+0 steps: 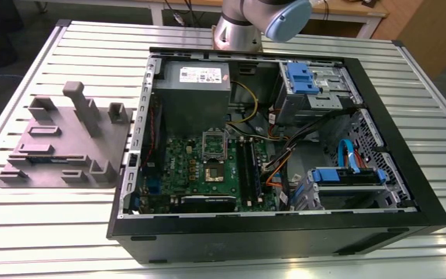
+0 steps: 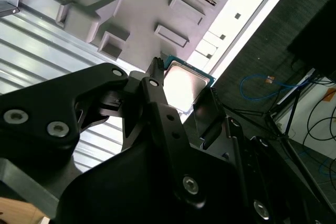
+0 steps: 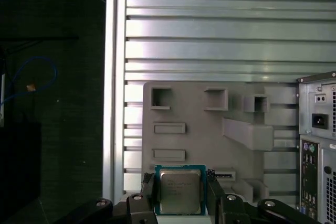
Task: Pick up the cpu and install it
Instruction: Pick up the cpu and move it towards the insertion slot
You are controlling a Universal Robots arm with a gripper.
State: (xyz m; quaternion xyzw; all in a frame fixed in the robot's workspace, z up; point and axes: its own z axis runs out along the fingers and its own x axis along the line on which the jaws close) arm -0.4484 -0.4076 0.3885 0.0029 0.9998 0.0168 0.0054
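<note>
**cpu (image 3: 180,192) pinched over the tray**

In both wrist views you see the gripper (image 3: 180,182) clamped on the cpu's two sides, above the grey moulded tray (image 1: 68,142). The open computer case (image 1: 285,241) lies to the exterior view's right.

cpu (image 3: 180,195): silvery-grey top, teal-green rim; hand (image 3: 180,186) black; moulded tray (image 1: 60,145) plain matt grey; bench (image 1: 45,232) silver, ribbed in parallel slats; motherboard (image 1: 200,168) green; drive brackets (image 1: 302,75) blue; computer case (image 1: 285,238) black; power supply (image 1: 195,96) grey, white label; cables (image 1: 277,168) orange, yellow, black.
</note>
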